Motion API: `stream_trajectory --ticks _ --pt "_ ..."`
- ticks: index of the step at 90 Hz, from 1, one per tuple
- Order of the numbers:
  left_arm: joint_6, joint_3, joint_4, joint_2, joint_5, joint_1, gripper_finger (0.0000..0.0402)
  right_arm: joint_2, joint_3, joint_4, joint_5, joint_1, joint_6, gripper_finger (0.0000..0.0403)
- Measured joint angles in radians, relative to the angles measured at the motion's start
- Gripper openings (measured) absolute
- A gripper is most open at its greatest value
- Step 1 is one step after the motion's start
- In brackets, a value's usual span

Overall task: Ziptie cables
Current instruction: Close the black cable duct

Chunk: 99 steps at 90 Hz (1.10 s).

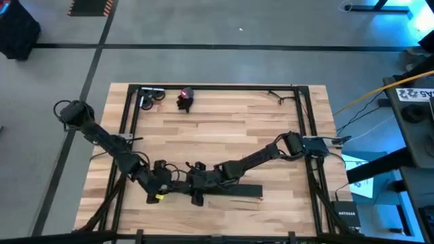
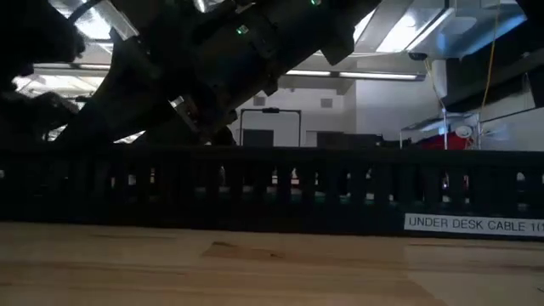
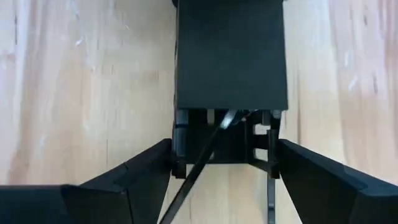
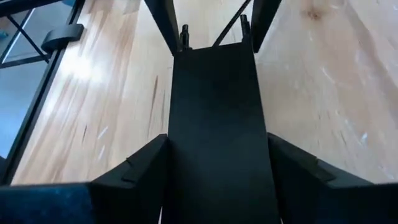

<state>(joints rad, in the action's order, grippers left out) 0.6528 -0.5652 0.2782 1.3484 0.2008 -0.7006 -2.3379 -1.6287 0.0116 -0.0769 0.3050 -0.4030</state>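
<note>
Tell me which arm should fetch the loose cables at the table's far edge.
Left. The cables lie in the far left corner, on the left arm's side. The left gripper and right gripper both sit at the black bar, so the right would cross farther.

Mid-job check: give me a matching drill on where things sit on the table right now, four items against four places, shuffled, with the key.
Things:
1. cables
2. bar
3. dark strips
4. right gripper

Places:
a. far-right corner of the table
b. lying crosswise near the table's near edge
c. far-left corner of the table
d. at the bar's left end

Pairs: 1-c, 2-b, 3-a, 4-d. The left gripper faces the right one at that same end.
</note>
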Motion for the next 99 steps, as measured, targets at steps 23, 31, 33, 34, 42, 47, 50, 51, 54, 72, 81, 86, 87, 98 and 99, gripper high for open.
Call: stream_trajectory --ticks 23,31,33,34,42,47,50,51,54,72,81,86,87,98,99 --pt "0.013 0.065 -0.191 0.054 0.029 -0.011 0.021 0.001 0.004 0.025 0.019 0.002 0.017 0.0223" --pt "-0.002 0.066 -0.234 0.071 0.029 -0.011 0.0193 -0.004 0.006 0.076 0.017 0.004 0.014 0.0223" --pt "-0.009 0.066 -0.25 0.076 0.029 -0.011 0.0191 -0.008 0.006 0.086 0.015 0.004 0.014 0.0223" --pt "-0.013 0.067 -0.258 0.079 0.029 -0.011 0.0191 -0.01 0.007 0.093 0.014 0.005 0.014 0.0223" --pt "-0.038 0.069 -0.313 0.09 0.024 -0.007 0.019 -0.016 0.008 0.136 0.019 0.004 0.009 0.0223" --pt "-0.041 0.069 -0.323 0.091 0.016 0.001 0.0194 -0.023 0.008 0.146 0.024 0.003 0.009 0.0223" --pt "-0.043 0.069 -0.324 0.091 0.014 0.003 0.0198 -0.023 0.007 0.139 0.022 0.003 0.01 0.0223" --pt "-0.043 0.069 -0.324 0.092 0.015 0.004 0.0199 -0.023 0.006 0.136 0.02 0.003 0.011 0.0223" --pt "-0.044 0.069 -0.325 0.092 0.015 0.006 0.0203 -0.023 0.006 0.133 0.018 0.003 0.012 0.0223" --pt "-0.097 0.073 -0.356 0.094 0.013 0.013 0.0231 -0.024 0.008 0.162 0.016 0.002 0.016 0.0223" --pt "-0.107 0.073 -0.36 0.094 0.015 0.013 0.0245 -0.024 0.008 0.163 0.012 0.002 0.026 0.0223" --pt "-0.105 0.073 -0.361 0.094 0.015 0.014 0.0251 -0.024 0.008 0.163 0.01 0.002 0.027 0.0223" --pt "-0.104 0.072 -0.361 0.094 0.013 0.015 0.0252 -0.024 0.007 0.162 0.01 0.002 0.027 0.0223" --pt "-0.08 0.034 -0.252 0.07 -0.054 0.019 0.026 -0.024 0.002 0.14 0.009 0.001 0.036 0.0223" --pt "-0.073 0.029 -0.232 0.068 -0.058 0.019 0.026 -0.024 0.001 0.139 0.007 0.001 0.037 0.0223"
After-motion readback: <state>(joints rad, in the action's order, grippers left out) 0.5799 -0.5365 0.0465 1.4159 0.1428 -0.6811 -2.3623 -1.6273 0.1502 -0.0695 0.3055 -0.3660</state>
